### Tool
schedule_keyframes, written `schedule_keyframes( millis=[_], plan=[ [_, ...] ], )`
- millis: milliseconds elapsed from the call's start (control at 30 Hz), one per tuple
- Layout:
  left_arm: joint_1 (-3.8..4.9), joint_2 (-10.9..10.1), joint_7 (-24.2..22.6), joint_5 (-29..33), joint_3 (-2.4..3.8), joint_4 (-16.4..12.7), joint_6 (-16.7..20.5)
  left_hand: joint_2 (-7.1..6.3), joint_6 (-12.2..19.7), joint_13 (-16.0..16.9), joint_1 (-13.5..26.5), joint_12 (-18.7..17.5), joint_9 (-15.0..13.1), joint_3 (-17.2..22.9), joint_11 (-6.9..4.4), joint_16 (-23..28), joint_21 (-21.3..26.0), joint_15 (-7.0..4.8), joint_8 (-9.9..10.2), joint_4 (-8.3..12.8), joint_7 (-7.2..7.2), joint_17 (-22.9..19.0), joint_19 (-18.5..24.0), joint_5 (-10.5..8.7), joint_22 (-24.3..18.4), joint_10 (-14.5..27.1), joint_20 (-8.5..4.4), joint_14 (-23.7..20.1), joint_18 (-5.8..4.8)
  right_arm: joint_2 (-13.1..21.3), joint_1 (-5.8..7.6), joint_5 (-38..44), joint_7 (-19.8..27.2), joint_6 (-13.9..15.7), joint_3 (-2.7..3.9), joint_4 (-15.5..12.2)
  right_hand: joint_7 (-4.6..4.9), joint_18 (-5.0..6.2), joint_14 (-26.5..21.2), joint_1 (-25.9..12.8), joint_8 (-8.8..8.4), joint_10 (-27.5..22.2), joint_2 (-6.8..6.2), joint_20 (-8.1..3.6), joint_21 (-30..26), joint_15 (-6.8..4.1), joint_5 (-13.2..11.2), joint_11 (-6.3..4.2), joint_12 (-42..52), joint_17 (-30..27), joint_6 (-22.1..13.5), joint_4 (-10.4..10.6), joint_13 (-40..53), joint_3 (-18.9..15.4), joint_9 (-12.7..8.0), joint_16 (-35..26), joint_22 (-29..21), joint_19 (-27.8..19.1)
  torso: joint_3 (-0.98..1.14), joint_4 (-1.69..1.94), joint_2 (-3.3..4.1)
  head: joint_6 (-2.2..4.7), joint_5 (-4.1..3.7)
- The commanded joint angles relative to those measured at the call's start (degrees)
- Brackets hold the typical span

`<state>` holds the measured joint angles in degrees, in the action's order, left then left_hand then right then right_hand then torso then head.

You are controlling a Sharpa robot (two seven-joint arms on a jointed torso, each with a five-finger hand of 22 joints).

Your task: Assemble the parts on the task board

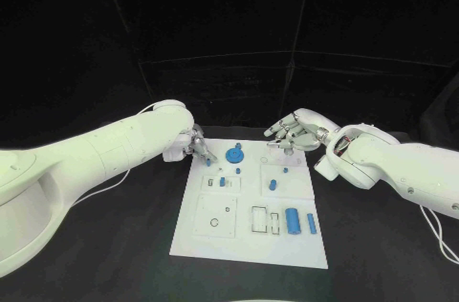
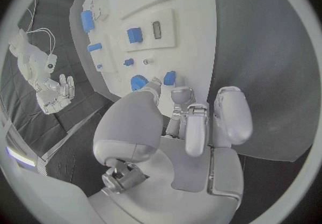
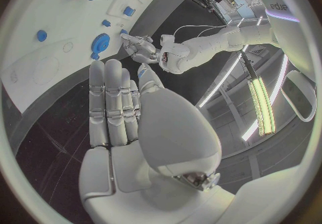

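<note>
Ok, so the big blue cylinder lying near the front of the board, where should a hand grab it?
Grip the big blue cylinder across its round sides at mid-length, coming straight down from above. It lies flat on the task board, with a thinner blue piece close alongside, so fingers need care there.

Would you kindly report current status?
Left hand pinching small blue part at task board far corner. Right hand open, hovering. Nothing obstructing.

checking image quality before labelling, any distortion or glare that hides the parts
Head view: even light, task board bright against black, small blue parts crisp, no glare. Left wrist view: fisheye bends the board's edges; the left hand covers part of it. Right wrist view: bright ceiling lights flare, but off the board.
</note>
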<state>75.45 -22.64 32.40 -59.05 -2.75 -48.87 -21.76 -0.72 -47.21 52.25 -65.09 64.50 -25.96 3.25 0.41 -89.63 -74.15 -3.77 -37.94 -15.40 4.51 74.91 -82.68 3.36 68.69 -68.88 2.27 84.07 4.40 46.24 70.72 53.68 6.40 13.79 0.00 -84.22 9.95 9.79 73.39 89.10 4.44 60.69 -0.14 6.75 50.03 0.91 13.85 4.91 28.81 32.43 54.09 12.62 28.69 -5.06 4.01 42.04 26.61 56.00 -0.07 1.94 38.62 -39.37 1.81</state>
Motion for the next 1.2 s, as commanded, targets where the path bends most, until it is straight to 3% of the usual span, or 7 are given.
schedule_keyframes(
  millis=[33,433,567,733,833,1000,1200],
  plan=[
    [0.06,0.10,-0.93,-0.51,0.01,-0.14,-0.56,0.15,-0.42,0.06,-0.68,0.00,0.13,0.06,-0.09,-0.37,-0.34,0.32,0.27,0.55,0.05,15.09,0.06,0.12,0.13,0.31,0.40,5.93,0.07,-0.05,0.12,0.07,0.56,0.22,0.03,-0.07,0.06,0.65,-0.45,-0.35,0.36,-0.39,0.14,0.30,-0.27,-0.07,0.25,0.17,0.23,0.09,-0.46,0.21,-0.09,0.09,0.09,-0.15,-0.05,-0.12,0.00,0.00,0.02,-0.05,-0.02],
    [0.04,-0.11,-1.65,-0.51,0.00,-0.35,-0.30,2.42,-1.54,0.57,-4.27,0.51,0.51,1.71,-0.44,-0.37,-0.36,0.08,-0.10,2.55,-0.35,15.09,0.01,-0.01,0.32,-0.21,0.24,5.93,0.07,-0.08,0.12,0.07,0.51,0.13,0.03,-0.02,0.06,0.65,-0.45,-0.35,0.36,-0.39,0.14,0.30,-0.27,-0.07,0.25,0.17,0.23,0.09,-0.46,0.21,-0.09,0.09,0.09,-0.15,-0.05,-0.12,0.00,0.00,-0.01,-0.32,-0.08],
    [0.04,-0.19,-2.30,-0.51,0.00,-0.41,-0.13,3.77,-1.85,0.72,-5.84,0.62,0.58,2.94,-0.72,-0.37,-0.43,-0.13,-0.30,3.48,-0.66,15.09,-0.04,-0.37,0.49,-0.43,0.08,5.93,0.06,-0.13,0.12,0.07,0.48,0.07,0.03,0.02,0.06,0.65,-0.45,-0.35,0.36,-0.39,0.14,0.30,-0.27,-0.07,0.25,0.17,0.23,0.09,-0.46,0.21,-0.09,0.09,0.09,-0.15,-0.05,-0.12,0.01,0.01,-0.03,-0.39,-0.07],
    [0.02,-0.59,-3.68,-0.41,0.01,-0.98,0.35,6.32,-1.73,0.96,-12.08,0.53,0.51,7.96,-1.65,-0.37,-0.51,-0.87,-0.54,7.73,-1.63,15.09,-0.07,-0.50,0.70,-0.60,-0.46,5.93,0.04,-0.21,0.12,0.07,0.46,0.00,0.03,0.09,0.06,0.66,-0.49,-0.24,0.41,-0.45,0.17,0.32,-0.34,-0.06,0.34,0.18,0.30,0.14,-0.50,0.19,-0.15,0.14,0.10,-0.18,-0.09,-0.13,0.01,0.01,-0.07,-0.62,-0.01],
    [0.01,-1.32,-4.61,0.21,0.02,-2.01,1.56,6.28,-1.57,1.31,-13.43,0.62,0.23,10.30,-1.64,-0.37,-0.53,-0.96,-0.87,9.09,-1.59,15.09,-0.09,-0.63,0.81,-1.05,-0.73,5.93,-0.01,-0.22,0.12,0.07,0.44,-0.07,0.03,0.14,0.06,0.66,-0.49,-0.24,0.41,-0.45,0.17,0.32,-0.34,-0.06,0.34,0.18,0.30,0.14,-0.50,0.19,-0.15,0.14,0.10,-0.18,-0.09,-0.13,-0.01,0.02,-0.10,-0.71,-0.03],
    [0.03,-3.19,-5.07,2.29,0.04,-4.62,4.33,5.30,-1.49,1.98,-12.98,1.05,-0.26,12.96,-1.63,-0.37,-0.52,-0.96,-1.49,9.54,-1.55,15.09,-0.13,-0.62,0.90,-1.98,-0.83,5.93,-0.05,-0.20,0.12,0.07,0.37,-0.16,0.03,0.18,0.06,0.66,-0.49,-0.24,0.41,-0.45,0.17,0.32,-0.34,-0.06,0.34,0.18,0.30,0.14,-0.50,0.19,-0.15,0.14,0.10,-0.18,-0.09,-0.13,0.09,0.09,-0.22,-0.85,-0.01],
    [0.07,-7.06,-5.31,3.41,0.05,-10.81,8.82,3.47,-1.37,2.38,-11.31,1.27,-0.94,17.43,-1.71,-0.37,-0.52,-1.04,-2.39,9.74,-1.65,15.09,-0.24,-0.61,1.08,-2.69,-0.91,5.93,-0.06,-0.11,0.12,0.07,0.29,-0.26,0.03,0.30,0.07,0.66,-0.51,-0.22,0.43,-0.48,0.17,0.33,-0.36,-0.06,0.36,0.18,0.32,0.16,-0.51,0.18,-0.17,0.14,0.10,-0.19,-0.10,-0.14,0.08,0.15,-0.25,-0.88,-0.02]
  ],
)
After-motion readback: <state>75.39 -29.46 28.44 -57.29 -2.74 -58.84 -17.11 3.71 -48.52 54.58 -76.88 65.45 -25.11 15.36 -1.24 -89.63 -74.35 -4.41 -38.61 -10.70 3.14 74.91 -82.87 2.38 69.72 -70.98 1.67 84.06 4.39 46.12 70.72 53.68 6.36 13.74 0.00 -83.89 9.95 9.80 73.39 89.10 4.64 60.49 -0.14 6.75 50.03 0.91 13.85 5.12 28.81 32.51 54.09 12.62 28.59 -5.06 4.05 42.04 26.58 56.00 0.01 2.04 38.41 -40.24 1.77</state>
